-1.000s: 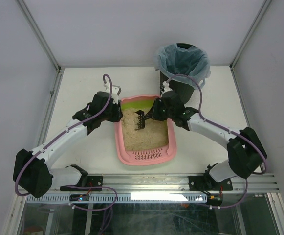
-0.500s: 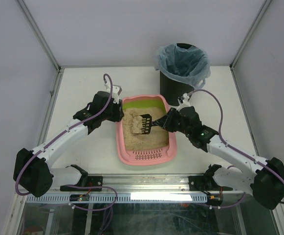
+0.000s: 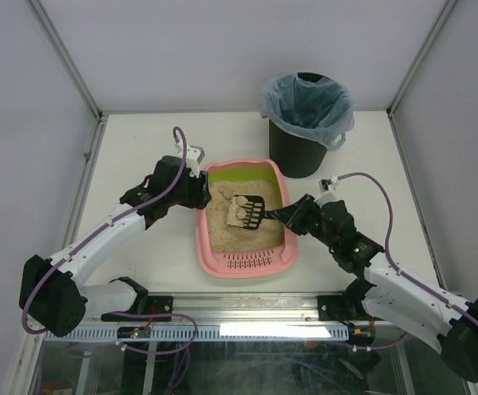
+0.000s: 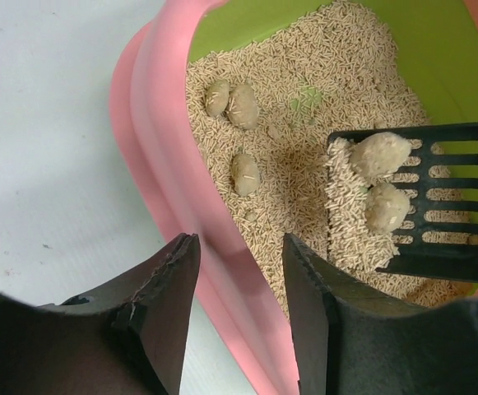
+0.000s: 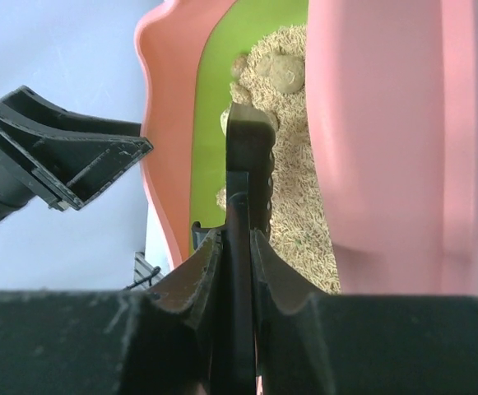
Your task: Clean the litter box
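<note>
I have the litter box lying in the middle of the white table, with its slotted grille towards the arm bases and its green inner wall at the far end; beige litter covers its floor.

My right gripper is clamped tight on the handle of the black scoop; the scoop reaches in over the box's right rim and sits roughly level above the middle of the litter; two pale clumps and a heap of grains lie on its slotted blade. I cannot tell whether the blade touches the litter beneath.

My left gripper is parted about halfway and grips nothing; its fingers stand astride the box's left rim near the far corner, with a sliver of table showing beside one finger. Three loose lumps lie in the litter just beyond it, between that rim and the scoop.

The black bin with its pale blue bag stands past the box's far right corner, near it but apart; the right forearm lies across the table on that side; a purple cable arcs over it.
</note>
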Robot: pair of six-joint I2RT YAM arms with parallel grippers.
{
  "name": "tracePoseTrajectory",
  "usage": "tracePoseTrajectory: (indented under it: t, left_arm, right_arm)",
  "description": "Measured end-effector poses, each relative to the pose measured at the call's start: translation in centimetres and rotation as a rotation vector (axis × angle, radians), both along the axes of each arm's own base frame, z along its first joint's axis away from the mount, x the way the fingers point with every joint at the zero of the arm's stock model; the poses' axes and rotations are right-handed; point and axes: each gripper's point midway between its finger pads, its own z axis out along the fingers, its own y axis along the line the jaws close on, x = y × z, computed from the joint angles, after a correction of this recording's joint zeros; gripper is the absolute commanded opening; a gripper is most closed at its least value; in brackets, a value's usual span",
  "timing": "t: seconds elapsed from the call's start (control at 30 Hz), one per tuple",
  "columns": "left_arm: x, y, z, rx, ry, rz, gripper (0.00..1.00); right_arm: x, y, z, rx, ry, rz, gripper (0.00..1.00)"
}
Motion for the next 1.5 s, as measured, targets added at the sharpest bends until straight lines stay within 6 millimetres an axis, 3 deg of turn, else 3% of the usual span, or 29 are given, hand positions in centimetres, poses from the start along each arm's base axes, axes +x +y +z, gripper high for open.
tracePoseTrajectory:
  t: [0.17,0.27,0.4,0.53,0.67,0.8,0.93,1.03,1.2,1.3,1.43,1.5]
  left_arm:
    - [0.0,0.0,0.0,-0.001,-0.001,0.000,0.49]
    - [-0.1,0.1,0.0,-0.001,-0.001,0.000,0.49]
    - [-0.2,0.1,-0.2,0.001,0.002,0.000,0.50]
    - [-0.3,0.2,-0.3,0.003,0.004,0.000,0.50]
    - [-0.3,0.2,-0.3,0.003,0.004,0.000,0.50]
    - [-0.3,0.2,-0.3,0.003,0.004,0.000,0.50]
    - [-0.3,0.2,-0.3,0.003,0.003,0.000,0.50]
    - [-0.3,0.2,-0.3,0.003,0.003,0.001,0.50]
    - [-0.3,0.2,-0.3,0.003,0.003,0.001,0.51]
    - [-0.3,0.2,-0.3,0.003,0.003,0.001,0.51]
    - [-0.3,0.2,-0.3,0.004,0.003,0.001,0.51]
    - [-0.3,0.2,-0.3,0.003,0.003,0.001,0.51]
  right_arm:
    - [-0.2,-1.2,1.2,0.066,-0.030,-0.059,0.00]
    - [0.0,-0.3,1.9,0.077,-0.032,-0.018,0.00]
    - [-0.1,-0.8,0.7,0.110,-0.006,-0.040,0.00]
    - [0.4,0.0,0.0,0.098,0.032,-0.007,0.00]
    - [0.2,-1.0,-0.6,0.140,0.044,-0.035,0.00]
    - [1.0,0.1,0.6,0.150,0.037,0.011,0.00]
    - [1.1,-1.5,1.4,0.191,0.002,-0.031,0.00]
    - [1.7,-0.3,2.5,0.192,-0.002,0.029,0.00]
    - [1.3,-1.8,1.9,0.202,-0.003,-0.011,0.00]
    - [1.9,-0.9,2.5,0.192,0.003,0.032,0.00]
    - [1.5,-1.8,1.9,0.202,0.009,0.002,0.00]
    - [1.4,-1.0,2.1,0.190,0.013,0.055,0.00]
